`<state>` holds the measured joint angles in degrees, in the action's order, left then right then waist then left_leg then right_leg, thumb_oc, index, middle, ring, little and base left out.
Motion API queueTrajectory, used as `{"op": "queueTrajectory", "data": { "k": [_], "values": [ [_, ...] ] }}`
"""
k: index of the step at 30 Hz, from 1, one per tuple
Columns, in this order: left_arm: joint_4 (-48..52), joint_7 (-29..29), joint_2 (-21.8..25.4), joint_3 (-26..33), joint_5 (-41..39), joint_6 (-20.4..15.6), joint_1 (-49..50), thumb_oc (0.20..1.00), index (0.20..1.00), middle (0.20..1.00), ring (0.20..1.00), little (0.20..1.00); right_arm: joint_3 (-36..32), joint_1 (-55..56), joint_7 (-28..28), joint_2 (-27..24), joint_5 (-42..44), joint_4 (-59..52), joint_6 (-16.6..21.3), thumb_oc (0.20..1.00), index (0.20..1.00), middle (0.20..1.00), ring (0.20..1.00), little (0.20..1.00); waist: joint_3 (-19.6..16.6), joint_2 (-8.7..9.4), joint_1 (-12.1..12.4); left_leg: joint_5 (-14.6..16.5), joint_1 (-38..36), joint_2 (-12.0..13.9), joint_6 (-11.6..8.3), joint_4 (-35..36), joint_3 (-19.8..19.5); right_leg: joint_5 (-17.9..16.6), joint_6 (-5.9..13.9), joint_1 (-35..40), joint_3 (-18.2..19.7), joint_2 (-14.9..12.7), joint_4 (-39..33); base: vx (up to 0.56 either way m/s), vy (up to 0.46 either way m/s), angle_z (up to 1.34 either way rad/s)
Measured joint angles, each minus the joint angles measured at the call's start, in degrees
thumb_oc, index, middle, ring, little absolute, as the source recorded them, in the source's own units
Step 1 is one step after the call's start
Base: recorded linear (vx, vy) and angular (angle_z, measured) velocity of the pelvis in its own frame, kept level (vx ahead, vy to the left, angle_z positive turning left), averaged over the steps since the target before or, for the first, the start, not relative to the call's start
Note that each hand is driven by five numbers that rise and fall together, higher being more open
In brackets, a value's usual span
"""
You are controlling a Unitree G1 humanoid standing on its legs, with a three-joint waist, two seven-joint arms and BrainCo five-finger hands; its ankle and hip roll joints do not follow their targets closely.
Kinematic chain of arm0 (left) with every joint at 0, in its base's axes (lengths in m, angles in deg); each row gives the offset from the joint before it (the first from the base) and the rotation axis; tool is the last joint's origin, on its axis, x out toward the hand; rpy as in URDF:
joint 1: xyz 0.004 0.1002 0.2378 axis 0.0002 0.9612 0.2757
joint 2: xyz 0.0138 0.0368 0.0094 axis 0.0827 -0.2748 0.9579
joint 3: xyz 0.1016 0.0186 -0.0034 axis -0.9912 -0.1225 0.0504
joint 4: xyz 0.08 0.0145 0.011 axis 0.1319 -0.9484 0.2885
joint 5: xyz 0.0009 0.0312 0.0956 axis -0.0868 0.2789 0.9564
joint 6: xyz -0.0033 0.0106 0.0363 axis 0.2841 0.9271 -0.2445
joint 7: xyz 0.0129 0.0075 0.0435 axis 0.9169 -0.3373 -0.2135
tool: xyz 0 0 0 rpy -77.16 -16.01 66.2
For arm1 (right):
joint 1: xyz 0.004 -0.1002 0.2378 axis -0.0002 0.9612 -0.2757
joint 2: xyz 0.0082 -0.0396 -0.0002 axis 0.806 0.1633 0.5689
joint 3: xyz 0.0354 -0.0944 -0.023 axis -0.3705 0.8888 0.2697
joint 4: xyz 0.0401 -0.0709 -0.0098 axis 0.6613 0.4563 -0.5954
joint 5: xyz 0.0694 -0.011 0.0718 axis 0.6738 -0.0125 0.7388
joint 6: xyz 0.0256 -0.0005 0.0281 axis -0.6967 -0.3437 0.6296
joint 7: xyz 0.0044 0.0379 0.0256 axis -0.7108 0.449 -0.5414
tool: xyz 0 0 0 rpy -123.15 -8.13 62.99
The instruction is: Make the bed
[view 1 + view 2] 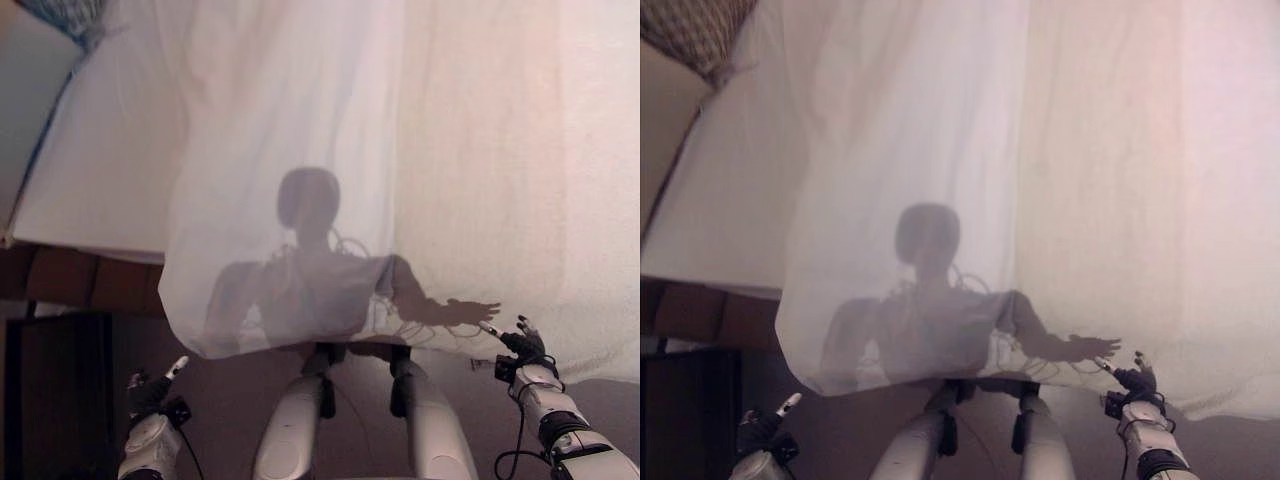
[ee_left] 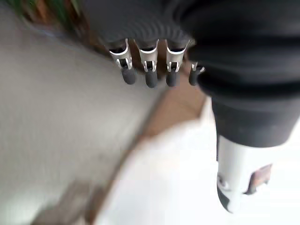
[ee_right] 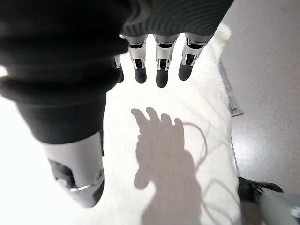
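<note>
White sheet [image 1: 300,150] hangs just beyond (untouched by) right hand [image 1: 522,345] fingers [image 3: 161,75].

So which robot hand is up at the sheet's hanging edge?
The right robot hand, fingers straight, at the white sheet's lower edge. The left robot hand hangs higher, apart from the sheet.

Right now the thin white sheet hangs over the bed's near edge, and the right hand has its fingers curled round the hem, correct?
Not quite. The thin white sheet does hang over the near edge, but the right hand is open above it, fingers straight, gripping nothing, as the right wrist view shows.
</note>
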<state>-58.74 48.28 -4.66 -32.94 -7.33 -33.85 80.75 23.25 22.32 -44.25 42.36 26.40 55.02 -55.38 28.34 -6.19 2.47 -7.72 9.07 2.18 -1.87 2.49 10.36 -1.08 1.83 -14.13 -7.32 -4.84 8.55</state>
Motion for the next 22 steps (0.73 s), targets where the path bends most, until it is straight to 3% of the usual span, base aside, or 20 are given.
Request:
{"op": "queueTrajectory", "data": {
  "k": [5, 7, 9, 11, 12, 15, 22],
  "values": [
    [-2.9, 1.9, -3.5, -6.5, 12.1, 0.2, 0.2, 1.0, 1.0, 1.0, 1.0, 1.0, 2.2, 6.5, 2.9, 1.9, -5.9, 3.7, -0.8, 1.0, 1.0, 1.0, 1.0, 1.0, -6.2, -0.57, -1.8, 1.0, -2.6, 2.7, -1.84, -1.5, -1.2, 3.5, -2.63, 2.3, -1.7, 2.3, 3.0, 0.02, -0.311, 0.02],
    [-5.1, 2.5, -4.2, -8.8, 15.6, 0.7, 0.7, 1.0, 1.0, 1.0, 1.0, 1.0, 2.3, 9.5, 3.6, 1.8, -6.5, 5.4, -1.3, 1.0, 1.0, 1.0, 1.0, 1.0, -10.1, -0.25, -2.4, 1.8, -2.8, 3.8, -3.23, -3.0, -1.2, 5.2, -3.88, 1.9, -1.6, 3.3, 4.8, 0.05, -0.17, -0.14],
    [-8.1, 2.6, -4.9, -8.7, 17.4, 1.4, 0.7, 1.0, 1.0, 1.0, 1.0, 1.0, 2.3, 9.7, 4.4, 1.8, -8.2, 7.0, -2.1, 1.0, 1.0, 1.0, 1.0, 1.0, -11.5, 0.6, -3.1, 1.3, -4.4, 4.2, -4.5, -4.4, -1.4, 6.6, -5.24, 3.3, -1.2, 3.5, 5.6, 0.08, -0.183, -0.19],
    [-9.7, 3.0, -5.2, -8.7, 18.2, 1.7, 1.0, 1.0, 1.0, 1.0, 1.0, 1.0, 2.3, 10.8, 4.6, 2.0, -8.7, 8.0, -2.3, 1.0, 1.0, 1.0, 1.0, 1.0, -12.7, 1.71, -2.9, 0.1, -5.6, 3.6, -4.85, -5.6, -3.5, 6.7, -5.45, 5.2, -0.2, 3.4, 4.7, 0.06, -0.099, -0.2],
    [-10.8, 3.5, -5.3, -8.9, 19.6, 2.4, 2.1, 1.0, 1.0, 1.0, 1.0, 1.0, 2.2, 11.5, 4.8, 2.0, -8.7, 8.4, -2.7, 1.0, 1.0, 1.0, 1.0, 1.0, -14.9, 3.0, -2.9, 0.0, -6.7, 2.1, -4.81, -5.5, -6.5, 6.6, -5.44, 6.6, 0.5, 3.0, 3.5, 0.06, -0.049, -0.22],
    [-12.9, 4.3, -5.6, -8.9, 19.7, 3.1, 3.4, 1.0, 1.0, 1.0, 1.0, 1.0, 2.3, 13.1, 5.4, 2.0, -8.7, 10.0, -3.2, 1.0, 1.0, 1.0, 1.0, 1.0, -18.0, 3.03, -3.3, 0.6, -9.4, 0.4, -5.39, -3.6, -5.7, 6.2, -4.82, 9.8, 0.6, 3.2, 1.0, 0.12, -0.051, -0.03],
    [-15.5, 6.3, -5.3, -11.4, 26.0, 4.7, 3.9, 1.0, 1.0, 1.0, 1.0, 1.0, 2.4, 12.5, 6.5, 3.4, -11.7, 10.6, -4.0, 1.0, 1.0, 1.0, 1.0, 1.0, -20.7, 3.39, -3.0, 2.0, -13.6, 1.2, -3.72, 0.5, -5.8, 2.6, -4.22, 14.7, 2.1, 5.1, -6.9, 0.04, 0.01, -0.12]
  ]
}}
